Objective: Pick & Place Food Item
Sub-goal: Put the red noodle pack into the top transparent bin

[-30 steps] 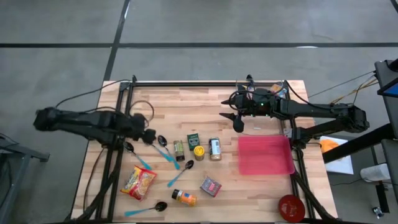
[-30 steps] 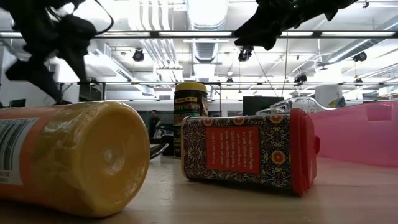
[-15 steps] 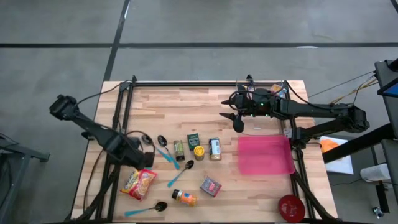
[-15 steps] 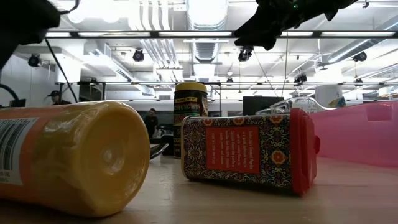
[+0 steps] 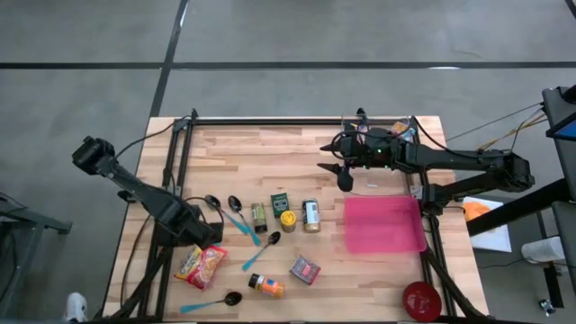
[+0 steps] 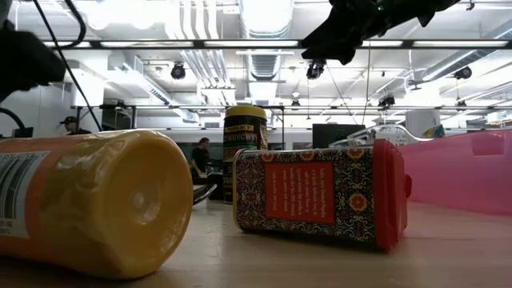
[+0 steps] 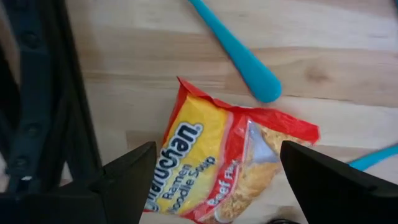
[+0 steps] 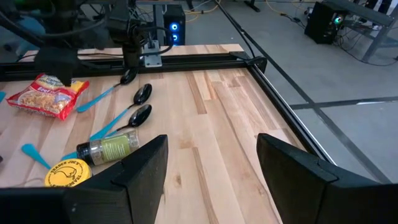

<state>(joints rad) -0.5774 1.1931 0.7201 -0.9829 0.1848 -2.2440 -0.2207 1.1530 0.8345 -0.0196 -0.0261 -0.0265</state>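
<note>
1. Swinging down from the left edge, the left gripper [image 7: 211, 186] now hovers wide open over the red-and-yellow crinkly ramen packet [image 5: 201, 265] near the wooden table's [image 5: 270, 153] front-left corner.
2. Light, crushable, slippery film: pinch across its middle, gently.
3. Right gripper [image 8: 208, 168], part-open and empty, waits near the back edge.

On the table there are five spoons with blue handles [image 5: 241, 224], one ramen packet [image 5: 200, 265], one orange bottle [image 5: 267, 286] lying down, one patterned red box [image 5: 305, 269], three small jars [image 5: 287, 220], one green box [image 5: 280, 201], one pink tray [image 5: 384, 225] and one red bowl [image 5: 420, 300].
</note>
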